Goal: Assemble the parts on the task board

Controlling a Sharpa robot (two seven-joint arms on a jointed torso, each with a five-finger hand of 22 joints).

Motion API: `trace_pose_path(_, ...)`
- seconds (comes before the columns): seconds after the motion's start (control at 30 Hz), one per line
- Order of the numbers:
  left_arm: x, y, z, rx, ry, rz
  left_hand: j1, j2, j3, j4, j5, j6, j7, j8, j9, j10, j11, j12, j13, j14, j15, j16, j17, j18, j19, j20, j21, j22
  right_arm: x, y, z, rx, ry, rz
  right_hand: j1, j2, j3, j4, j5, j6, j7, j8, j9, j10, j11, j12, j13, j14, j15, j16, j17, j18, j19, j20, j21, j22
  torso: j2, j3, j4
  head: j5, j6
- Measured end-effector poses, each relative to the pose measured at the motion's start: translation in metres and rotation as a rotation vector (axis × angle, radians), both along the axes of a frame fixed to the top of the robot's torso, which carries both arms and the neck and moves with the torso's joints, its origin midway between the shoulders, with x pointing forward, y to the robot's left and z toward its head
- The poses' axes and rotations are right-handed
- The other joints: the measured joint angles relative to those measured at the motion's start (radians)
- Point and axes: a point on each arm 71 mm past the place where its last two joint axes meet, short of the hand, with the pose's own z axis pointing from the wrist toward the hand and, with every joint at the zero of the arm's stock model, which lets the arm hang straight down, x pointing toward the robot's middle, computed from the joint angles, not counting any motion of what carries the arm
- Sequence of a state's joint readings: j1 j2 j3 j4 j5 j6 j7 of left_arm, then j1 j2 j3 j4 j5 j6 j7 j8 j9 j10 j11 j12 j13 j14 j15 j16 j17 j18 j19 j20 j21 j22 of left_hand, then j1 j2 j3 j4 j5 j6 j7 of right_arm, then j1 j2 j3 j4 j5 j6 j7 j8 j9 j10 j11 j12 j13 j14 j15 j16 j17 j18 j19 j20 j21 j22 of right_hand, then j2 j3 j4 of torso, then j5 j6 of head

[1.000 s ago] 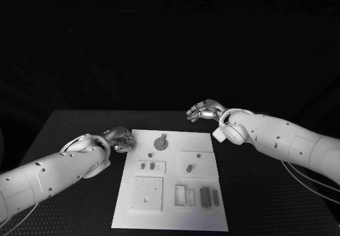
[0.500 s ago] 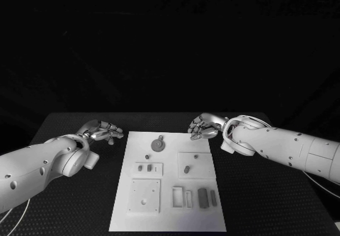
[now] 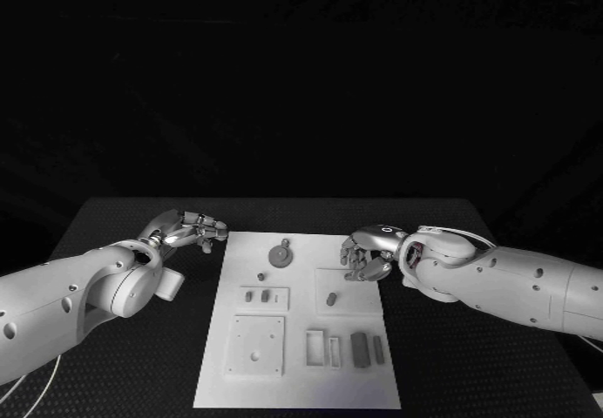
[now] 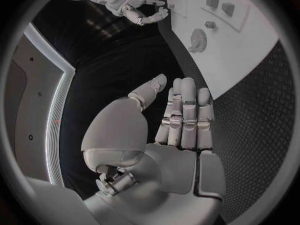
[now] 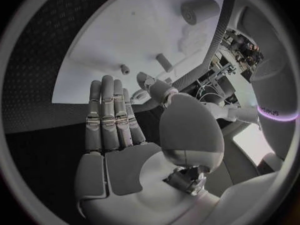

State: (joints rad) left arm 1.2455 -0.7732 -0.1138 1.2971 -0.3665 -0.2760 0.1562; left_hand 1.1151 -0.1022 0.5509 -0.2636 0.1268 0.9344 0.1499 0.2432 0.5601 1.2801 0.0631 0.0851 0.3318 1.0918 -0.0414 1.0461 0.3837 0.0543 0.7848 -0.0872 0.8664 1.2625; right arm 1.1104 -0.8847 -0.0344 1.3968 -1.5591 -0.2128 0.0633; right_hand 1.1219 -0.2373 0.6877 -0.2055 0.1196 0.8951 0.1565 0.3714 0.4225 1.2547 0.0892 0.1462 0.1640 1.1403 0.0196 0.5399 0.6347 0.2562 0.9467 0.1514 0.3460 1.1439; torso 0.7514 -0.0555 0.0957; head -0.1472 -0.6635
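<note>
The white task board (image 3: 301, 383) lies mid-table. On it are a round disc part (image 3: 279, 255), a small peg (image 3: 261, 277), an oval piece (image 3: 332, 299) and two dark bars (image 3: 362, 348) near the front. My left hand (image 3: 191, 228) hovers just off the board's far left corner. Its fingers (image 4: 184, 110) are straight and hold nothing, and the disc part (image 4: 199, 37) lies ahead of them. My right hand (image 3: 367, 252) hangs over the board's right edge, beside the oval piece's square. Its fingers (image 5: 109, 110) are stretched out and empty, near the peg (image 5: 124, 69) and the oval piece (image 5: 165, 61).
A square plate with a hole (image 3: 256, 344) and two narrow slots (image 3: 324, 347) sit on the board's near half. A small panel (image 3: 267, 297) carries two little pieces. Black table (image 3: 503, 383) surrounds the board on all sides.
My right hand has come from beyond the board's far right corner towards me, over the board's right edge. My left hand has drawn back from the board's left edge towards the far corner.
</note>
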Motion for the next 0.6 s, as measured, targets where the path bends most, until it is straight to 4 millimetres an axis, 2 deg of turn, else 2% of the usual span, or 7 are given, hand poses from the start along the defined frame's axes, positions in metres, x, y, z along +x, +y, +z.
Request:
trace_pose_path(0.1, 0.000, 0.000, 0.000, -0.006, -0.002, 0.001, -0.003, 0.003, 0.000, 0.000, 0.000, 0.000, 0.000, 0.004, 0.000, 0.003, 0.003, 0.000, 0.001, 0.000, 0.000, -0.003, 0.000, 0.000, 0.000, 0.000, -0.003, 0.000, -0.004, 0.001, -0.002, -0.029, -0.013, 0.011, 0.007, -0.007, 0.009, 0.009, -0.003, 0.000, 0.000, 0.000, 0.000, 0.000, 0.000, -0.001, 0.004, 0.005, 0.002, -0.004, 0.009, 0.000, 0.000, 0.000, 0.000, 0.000, 0.000, 0.0001, 0.0004, 0.000, 0.000)
trace_pose_path(0.13, 0.000, 0.002, 0.000, -0.009, -0.003, 0.003, -0.005, 0.005, 0.000, 0.000, 0.000, 0.000, 0.000, 0.004, 0.000, 0.003, 0.003, 0.000, 0.001, 0.002, 0.002, -0.004, 0.000, 0.000, 0.000, 0.000, -0.004, 0.000, -0.008, 0.002, -0.005, -0.042, -0.015, 0.018, 0.005, -0.016, 0.016, 0.015, -0.008, 0.000, 0.000, -0.001, 0.001, 0.000, 0.000, -0.011, 0.005, 0.005, 0.002, -0.008, 0.015, 0.000, 0.000, 0.000, 0.000, 0.000, 0.000, 0.0005, 0.0007, 0.001, -0.001)
trace_pose_path(0.23, -0.001, 0.004, 0.001, -0.011, -0.004, 0.008, -0.005, 0.005, 0.000, 0.000, 0.000, 0.000, 0.000, 0.004, 0.000, 0.003, 0.003, 0.000, 0.001, 0.004, 0.004, -0.004, 0.000, 0.000, 0.000, 0.000, -0.004, 0.000, -0.012, 0.004, -0.010, -0.060, -0.018, 0.028, 0.013, -0.023, 0.027, 0.021, -0.011, 0.000, 0.000, -0.009, 0.001, -0.011, 0.011, -0.024, 0.005, 0.008, -0.001, -0.015, 0.024, 0.000, 0.002, 0.002, 0.000, 0.003, 0.001, 0.0006, 0.0007, 0.001, -0.001)
trace_pose_path(0.43, -0.001, 0.005, 0.001, -0.016, -0.005, 0.009, -0.005, 0.005, 0.000, 0.000, 0.000, 0.000, 0.000, 0.004, 0.000, 0.003, 0.003, 0.000, 0.001, 0.004, 0.004, -0.004, 0.000, 0.000, 0.000, 0.000, -0.004, -0.001, -0.012, 0.009, -0.011, -0.090, -0.046, 0.038, 0.025, -0.036, 0.060, 0.031, -0.035, 0.004, -0.004, -0.009, 0.001, -0.011, 0.011, -0.030, 0.008, 0.016, -0.002, -0.031, 0.044, 0.000, 0.007, 0.000, 0.000, 0.005, 0.002, 0.0015, -0.0007, 0.003, 0.000)
trace_pose_path(0.6, -0.001, 0.005, 0.001, -0.019, -0.005, 0.009, -0.005, 0.005, -0.003, 0.003, 0.000, 0.000, 0.000, 0.004, 0.000, 0.003, 0.003, 0.000, 0.002, 0.004, 0.004, -0.004, 0.000, 0.000, 0.000, 0.000, -0.004, -0.001, -0.012, 0.011, -0.013, -0.105, -0.060, 0.040, 0.026, -0.037, 0.079, 0.040, -0.043, 0.014, -0.006, -0.009, 0.000, -0.011, 0.011, -0.034, 0.010, 0.016, -0.002, -0.037, 0.054, 0.000, 0.007, 0.000, 0.000, 0.007, 0.002, 0.0014, 0.0007, 0.001, -0.001)
